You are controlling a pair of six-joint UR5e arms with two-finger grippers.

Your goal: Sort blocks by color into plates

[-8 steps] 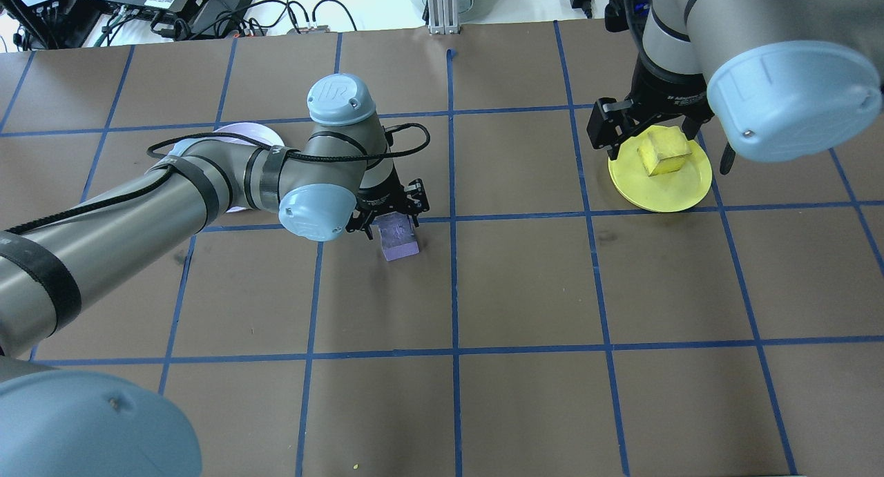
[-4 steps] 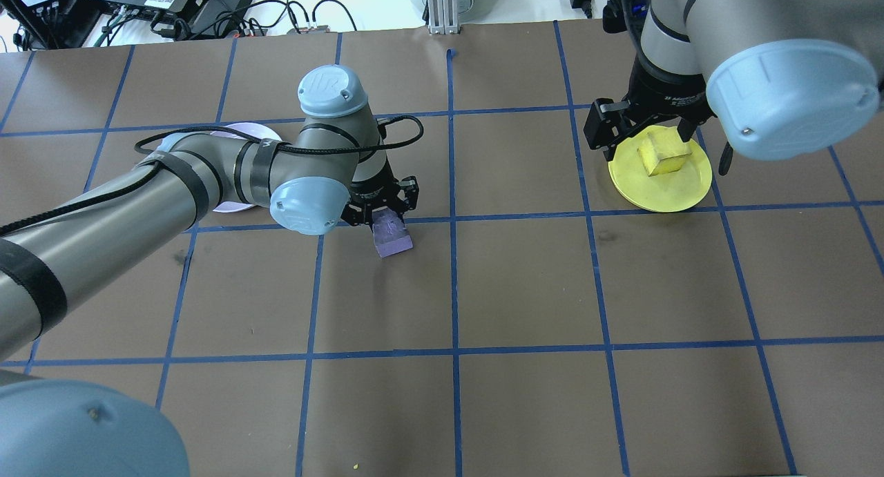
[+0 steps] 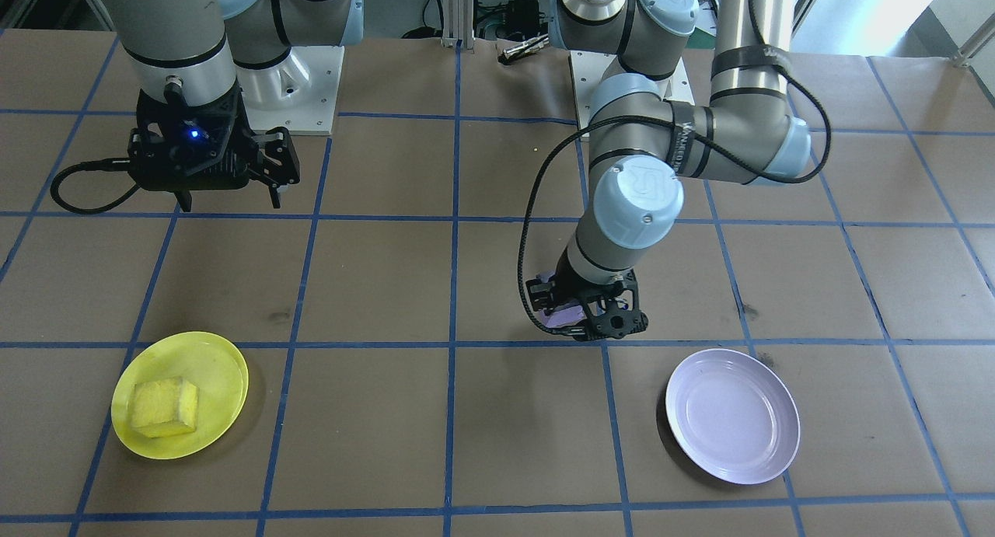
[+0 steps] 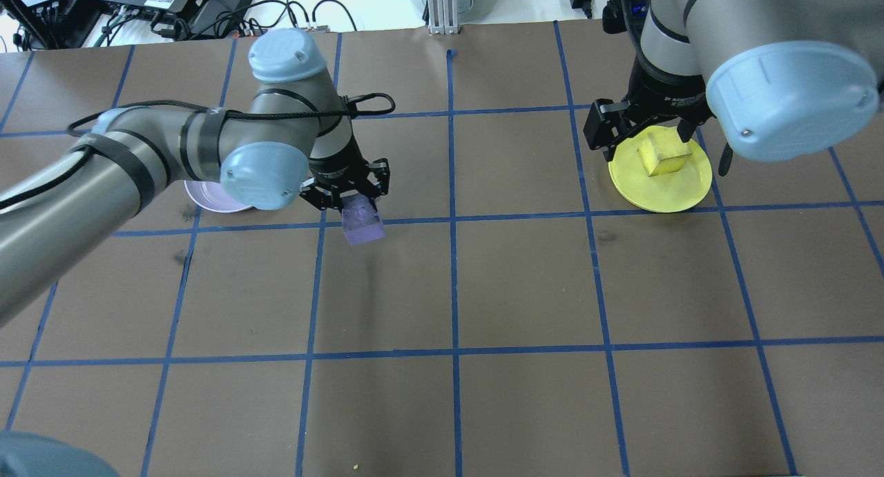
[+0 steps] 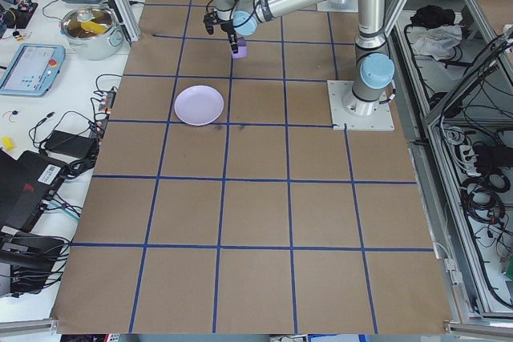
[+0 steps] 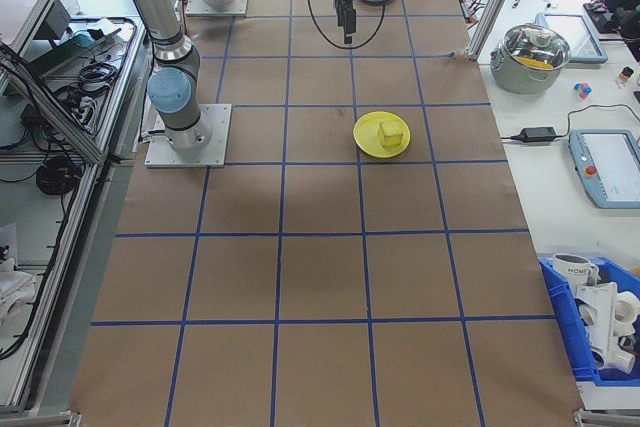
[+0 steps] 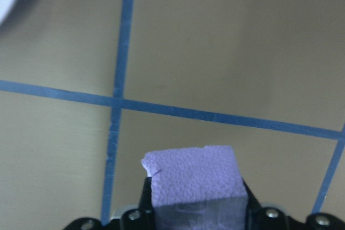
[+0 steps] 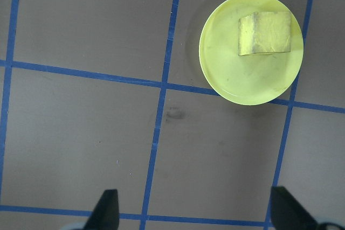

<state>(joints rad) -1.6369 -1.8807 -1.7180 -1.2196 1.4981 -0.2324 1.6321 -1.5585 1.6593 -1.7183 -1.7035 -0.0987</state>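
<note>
Left gripper (image 4: 349,194) clamps purple block (image 4: 363,226) near lavender plate (image 4: 207,197) — a shallow grip might drop it short.

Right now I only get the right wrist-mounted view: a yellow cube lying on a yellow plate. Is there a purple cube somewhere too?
Observer: Yes. The left end effector is shut on the purple block, on the far side from your plate.
Operator: Is there a plate for it?
Observer: A lavender plate lies empty beside that arm; the block is not over it yet.
</note>
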